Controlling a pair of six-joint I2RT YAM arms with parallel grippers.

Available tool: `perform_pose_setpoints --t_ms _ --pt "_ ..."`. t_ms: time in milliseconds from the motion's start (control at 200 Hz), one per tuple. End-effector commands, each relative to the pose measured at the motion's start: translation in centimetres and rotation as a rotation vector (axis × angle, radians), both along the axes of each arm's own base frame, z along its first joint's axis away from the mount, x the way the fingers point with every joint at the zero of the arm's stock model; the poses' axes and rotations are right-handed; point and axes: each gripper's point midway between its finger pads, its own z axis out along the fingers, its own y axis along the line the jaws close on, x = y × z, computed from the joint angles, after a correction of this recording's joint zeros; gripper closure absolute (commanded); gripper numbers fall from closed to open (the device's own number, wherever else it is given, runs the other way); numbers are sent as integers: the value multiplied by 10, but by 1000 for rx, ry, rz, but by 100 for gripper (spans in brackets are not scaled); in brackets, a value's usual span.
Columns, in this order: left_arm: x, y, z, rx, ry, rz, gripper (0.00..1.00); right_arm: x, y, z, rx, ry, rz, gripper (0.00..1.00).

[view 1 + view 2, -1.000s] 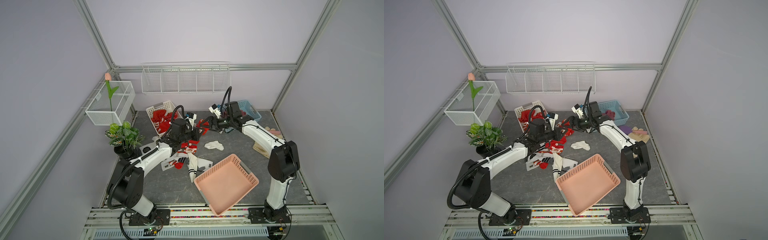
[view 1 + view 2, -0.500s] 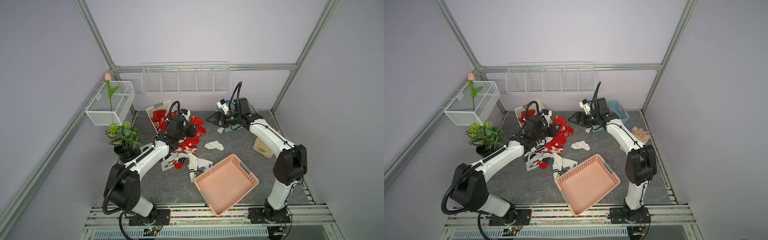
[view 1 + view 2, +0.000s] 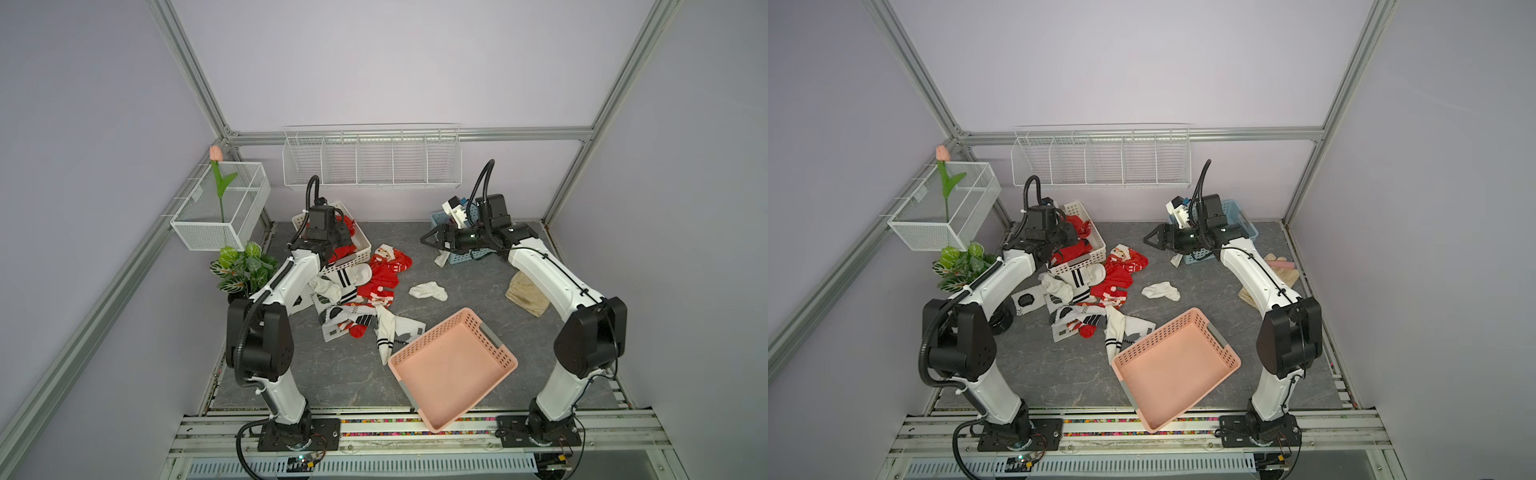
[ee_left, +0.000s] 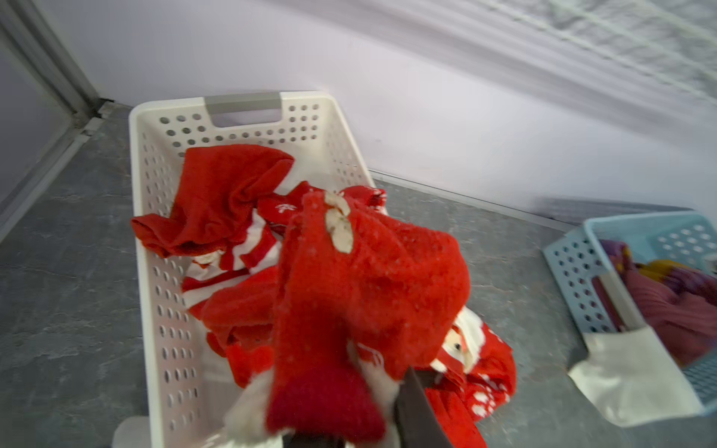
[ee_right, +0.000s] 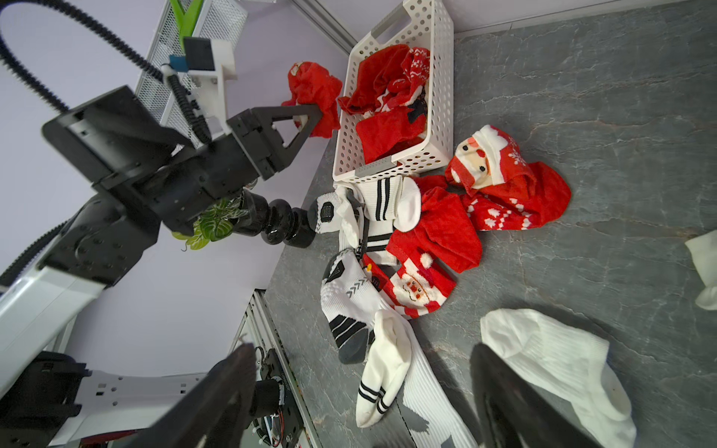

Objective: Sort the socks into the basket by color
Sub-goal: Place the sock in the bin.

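Honestly the background stuff is kinda cute. There's a long white wire rack (image 3: 371, 160) hung on the back wall. A white mesh box (image 3: 222, 208) is hooked on the side wall, with a fake pink tulip (image 3: 215, 153) standing in it. Below that sits a leafy potted plant (image 3: 245, 266) in the corner of the grey stone-look bench (image 3: 340, 374). Beige gloves (image 3: 525, 297) lie near the opposite edge, with something pink (image 3: 1278, 264) right beside them.
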Motion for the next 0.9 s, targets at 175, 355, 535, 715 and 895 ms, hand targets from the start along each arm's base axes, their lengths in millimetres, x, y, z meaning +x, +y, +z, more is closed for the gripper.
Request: perform_pose_setpoints --t_ms 175,355,535,715,895 --pt "50 35 -52 79 99 100 100 1 -6 -14 -40 1 4 12" --pt "72 31 -77 63 135 87 100 1 -7 -21 -57 11 3 12" --pt "77 27 -96 47 188 78 83 2 -8 -26 -69 17 1 12" --pt "70 26 -100 31 208 71 49 1 -7 -28 -70 22 3 11" --pt "60 24 -85 10 177 59 37 1 -7 -27 -70 21 5 12"
